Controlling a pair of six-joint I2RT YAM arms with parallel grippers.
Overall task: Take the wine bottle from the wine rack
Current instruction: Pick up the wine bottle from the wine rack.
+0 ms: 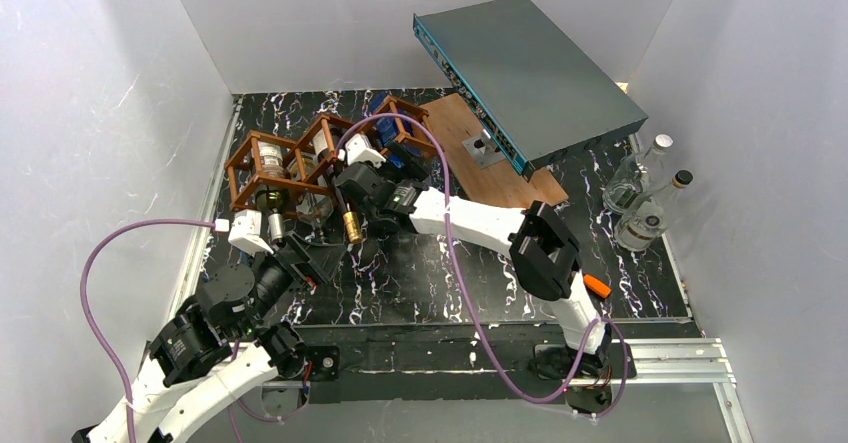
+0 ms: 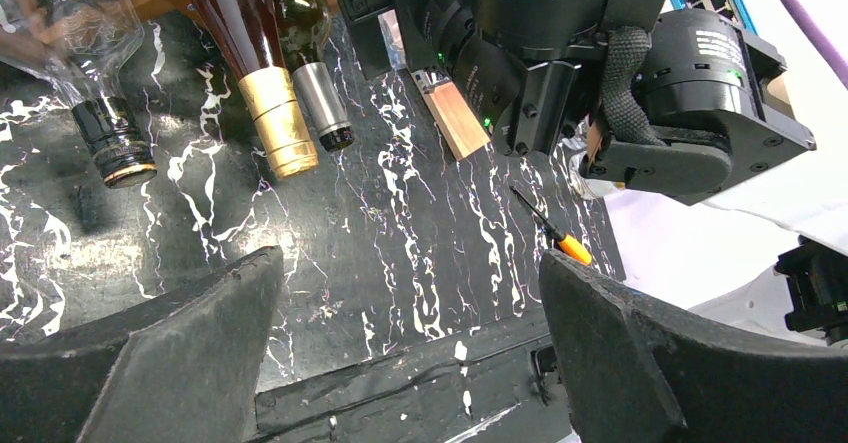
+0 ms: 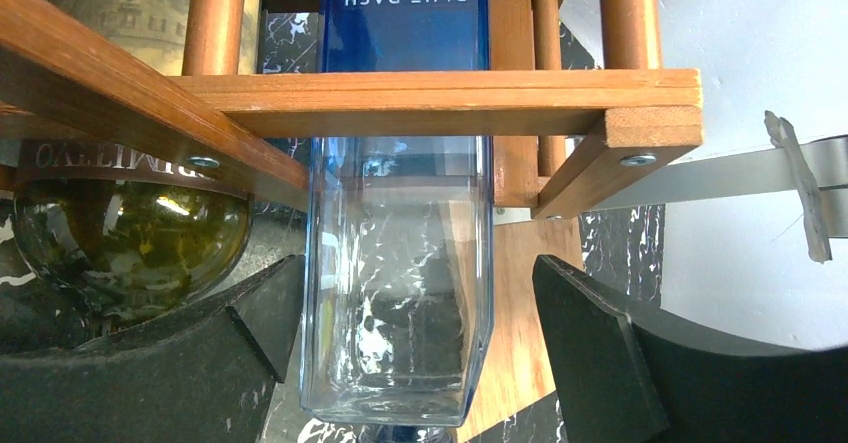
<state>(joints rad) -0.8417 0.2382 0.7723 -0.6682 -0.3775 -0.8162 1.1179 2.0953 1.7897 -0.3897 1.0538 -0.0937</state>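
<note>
Right gripper (image 3: 415, 293) straddles the clear bottle (image 3: 397, 203), fingers (image 3: 230, 353) spread and untouching; close squarely on it, then draw straight from the wine rack (image 3: 440, 98).

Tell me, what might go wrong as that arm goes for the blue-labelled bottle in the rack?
The blue-labelled bottle is smooth glass, so the right fingers, not yet tight, might slip. Pulling it could drag the wine rack, which nothing visibly holds: the left fingers hang open away from it. The neighbouring green bottle sits close and could get nudged.
</note>
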